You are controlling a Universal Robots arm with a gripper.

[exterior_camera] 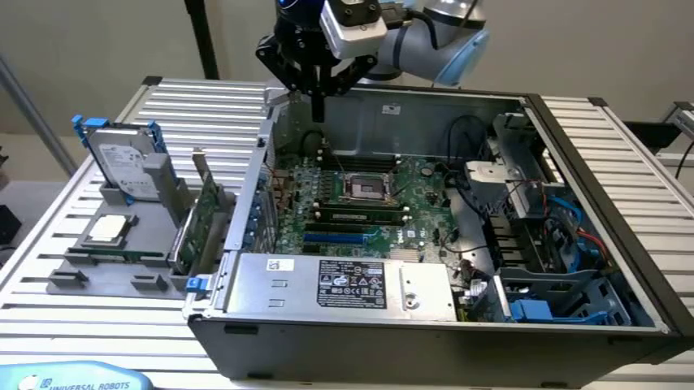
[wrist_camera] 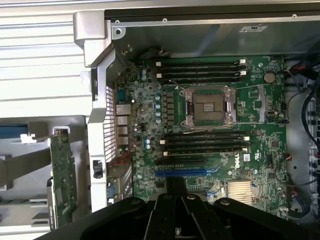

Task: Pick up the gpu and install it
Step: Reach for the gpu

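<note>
**A:** Fingers, state?

**B:** Fingers (exterior_camera: pixel 318 99) pressed together, nothing between them. They hang over the middle of the open computer case (exterior_camera: pixel 607 154), above the motherboard (exterior_camera: pixel 363 191).

**A:** Location of the gpu?

**B:** The gpu (exterior_camera: pixel 206 213) stands on edge in a grey holder (exterior_camera: pixel 119 264) on the table (exterior_camera: pixel 195 97). It is just outside the case wall on the exterior view's left, with its green board showing, well apart from the fingers. The wrist view shows the same card (wrist_camera: pixel 62 180) beside the case's perforated rear panel (wrist_camera: pixel 109 117).

**A:** Neighbours?

**B:** A hard drive (exterior_camera: pixel 125 158) with blue rails stands upright in the same holder, further to the exterior view's left. A long blue slot (wrist_camera: pixel 187 172) lies across the motherboard, close to the fingers (wrist_camera: pixel 170 210) in the wrist view.
</note>
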